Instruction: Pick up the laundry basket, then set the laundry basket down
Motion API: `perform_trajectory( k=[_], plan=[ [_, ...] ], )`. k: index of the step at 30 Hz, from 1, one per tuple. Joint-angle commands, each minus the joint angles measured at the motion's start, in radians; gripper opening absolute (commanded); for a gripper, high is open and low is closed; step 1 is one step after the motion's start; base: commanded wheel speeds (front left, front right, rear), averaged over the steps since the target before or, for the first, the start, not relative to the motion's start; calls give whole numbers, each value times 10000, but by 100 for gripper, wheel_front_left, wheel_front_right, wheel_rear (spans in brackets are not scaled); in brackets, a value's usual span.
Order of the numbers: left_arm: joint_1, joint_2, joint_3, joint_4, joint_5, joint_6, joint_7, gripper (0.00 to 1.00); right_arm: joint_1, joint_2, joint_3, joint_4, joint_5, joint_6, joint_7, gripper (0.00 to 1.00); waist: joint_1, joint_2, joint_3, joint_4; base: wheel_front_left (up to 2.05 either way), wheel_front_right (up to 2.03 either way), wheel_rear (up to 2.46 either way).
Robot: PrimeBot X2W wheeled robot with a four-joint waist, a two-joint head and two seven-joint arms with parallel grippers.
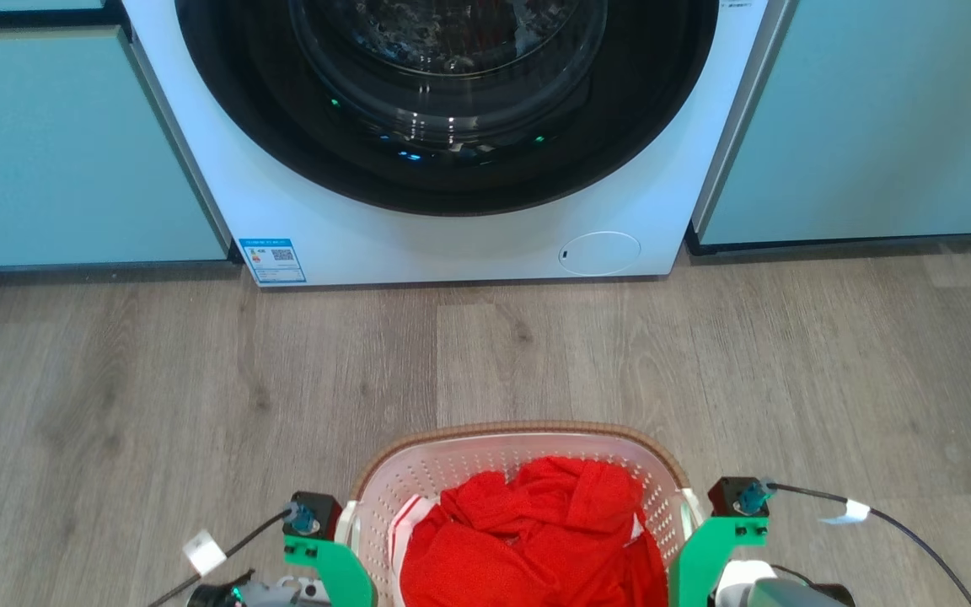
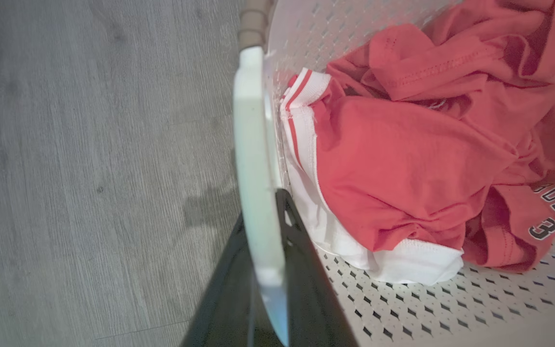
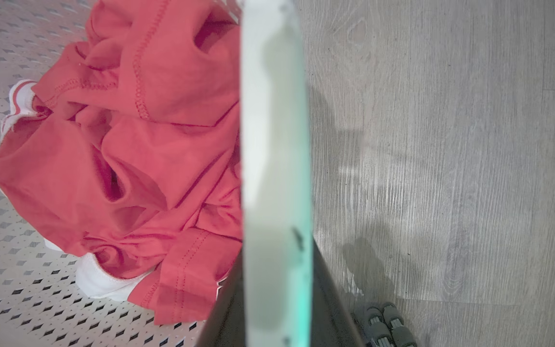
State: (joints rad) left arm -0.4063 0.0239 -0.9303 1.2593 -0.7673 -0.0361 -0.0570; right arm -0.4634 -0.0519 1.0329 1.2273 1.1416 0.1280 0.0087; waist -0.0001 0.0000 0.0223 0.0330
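The laundry basket [image 1: 519, 432], white and perforated with a brown woven rim, sits at the bottom centre of the head view, with red clothing [image 1: 536, 531] inside. In the left wrist view my left gripper [image 2: 262, 207] is shut on its white side handle [image 2: 253, 120], one dark finger on each face. My right gripper [image 3: 276, 248] clamps the opposite handle [image 3: 272, 120] the same way. The green wrist brackets [image 1: 325, 556] [image 1: 709, 548] flank the basket. Whether the basket's underside touches the floor is hidden.
A white front-loading washing machine [image 1: 452, 236] with a dark round door stands straight ahead, between pale blue cabinets [image 1: 56, 143] [image 1: 873, 118]. Grey wood floor [image 1: 536, 354] stretches between it and the basket. A black cable [image 1: 898, 523] trails off my right wrist.
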Motion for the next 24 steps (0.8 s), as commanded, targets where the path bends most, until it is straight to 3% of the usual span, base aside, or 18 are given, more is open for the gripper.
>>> perform_trajectory(
  k=[1, 24],
  plan=[
    [-282, 263, 108, -22, -22, 6, -79, 0, -99, 17, 140, -113, 64, 27, -118, 0, 1, 0, 10, 0, 0, 0, 0],
    [-548, 263, -260, 46, -365, 6, -129, 0, -499, 17, 913, 22, 774, 27, -415, 0, 1, 0, 449, -2, 0, 0, 0]
  ],
)
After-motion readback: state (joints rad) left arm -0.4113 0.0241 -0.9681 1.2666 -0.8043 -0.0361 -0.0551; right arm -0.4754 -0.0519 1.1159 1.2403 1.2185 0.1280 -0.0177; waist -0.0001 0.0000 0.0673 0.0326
